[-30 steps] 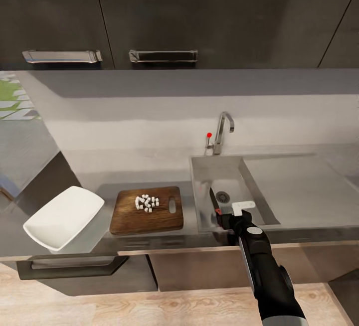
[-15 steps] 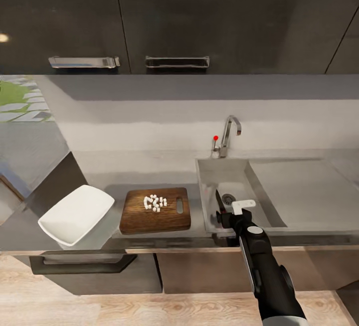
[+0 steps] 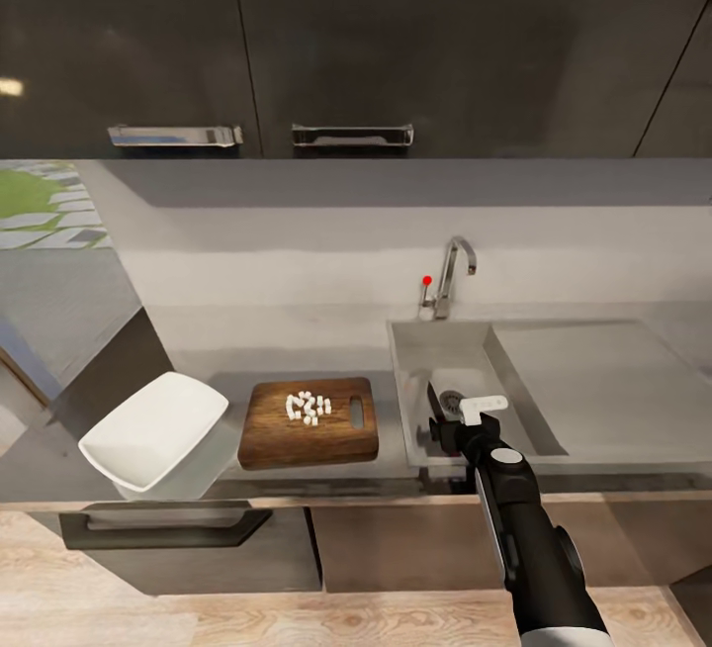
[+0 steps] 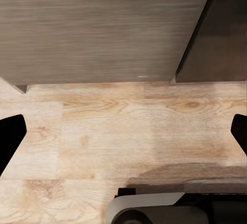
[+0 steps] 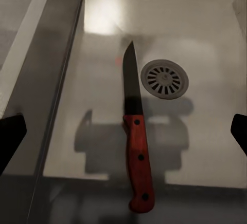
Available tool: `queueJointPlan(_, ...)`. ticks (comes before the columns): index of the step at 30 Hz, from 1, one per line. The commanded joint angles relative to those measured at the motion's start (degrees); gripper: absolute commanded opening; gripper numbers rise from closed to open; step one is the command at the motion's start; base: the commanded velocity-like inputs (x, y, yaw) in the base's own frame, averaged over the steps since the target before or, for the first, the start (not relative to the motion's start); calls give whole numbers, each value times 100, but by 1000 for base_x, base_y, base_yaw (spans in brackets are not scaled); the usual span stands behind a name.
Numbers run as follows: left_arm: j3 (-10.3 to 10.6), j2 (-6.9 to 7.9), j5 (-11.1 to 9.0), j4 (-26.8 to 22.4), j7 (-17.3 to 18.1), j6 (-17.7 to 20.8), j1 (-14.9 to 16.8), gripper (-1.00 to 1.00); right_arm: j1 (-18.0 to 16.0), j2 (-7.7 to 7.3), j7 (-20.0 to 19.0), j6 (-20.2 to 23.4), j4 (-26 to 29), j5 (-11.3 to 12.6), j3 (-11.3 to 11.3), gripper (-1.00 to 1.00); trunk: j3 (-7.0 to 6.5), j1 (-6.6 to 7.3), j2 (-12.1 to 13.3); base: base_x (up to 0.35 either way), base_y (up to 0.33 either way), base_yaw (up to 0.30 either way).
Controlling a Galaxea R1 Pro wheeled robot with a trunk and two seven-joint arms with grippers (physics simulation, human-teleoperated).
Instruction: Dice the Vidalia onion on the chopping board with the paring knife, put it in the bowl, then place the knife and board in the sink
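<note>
Inside sink (image 5: 206, 23), red-handled paring knife (image 5: 136, 147), dark blade

Glossy black upper cabinets (image 3: 396, 34) span the top, with two chrome bar handles (image 3: 353, 136) along their lower edge. Pale grey backsplash wall (image 3: 297, 231) below them, shadowed near the top. Dark lower cabinet fronts (image 3: 396, 548) with a dark bar pull (image 3: 163, 526) at left. Light wood plank floor (image 3: 297, 617), grain visible (image 4: 128, 126). Green and grey reflection patch (image 3: 40, 207) at far left.
</note>
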State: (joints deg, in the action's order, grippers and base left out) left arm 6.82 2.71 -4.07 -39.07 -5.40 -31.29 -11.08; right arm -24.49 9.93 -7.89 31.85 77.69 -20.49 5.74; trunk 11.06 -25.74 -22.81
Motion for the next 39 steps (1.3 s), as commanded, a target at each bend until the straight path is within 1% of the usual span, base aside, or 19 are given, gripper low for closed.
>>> queueJointPlan(1,48,9,-41,-7,-52,-8,0,100,-6,7,-55,23,9,-61,14,100,1,-4,-11,0,0,0)
queueJointPlan(13,48,2,-41,10,-50,-8,0,100,-6,7,-55,23,9,-61,6,100,-109,-4,-11,0,2,0)
queueJointPlan(19,48,2,-41,11,-49,-8,0,100,-5,7,-55,23,9,-61,6,100,-165,-4,-11,0,175,0)
queueJointPlan(30,48,2,-41,-4,-49,-8,0,100,-5,7,-55,23,9,-61,6,100,-266,-4,-11,0,12,0)
queueJointPlan(39,56,2,-41,-4,-49,-8,0,100,-7,7,-56,23,9,-61,6,100,-348,-4,-11,0,262,0)
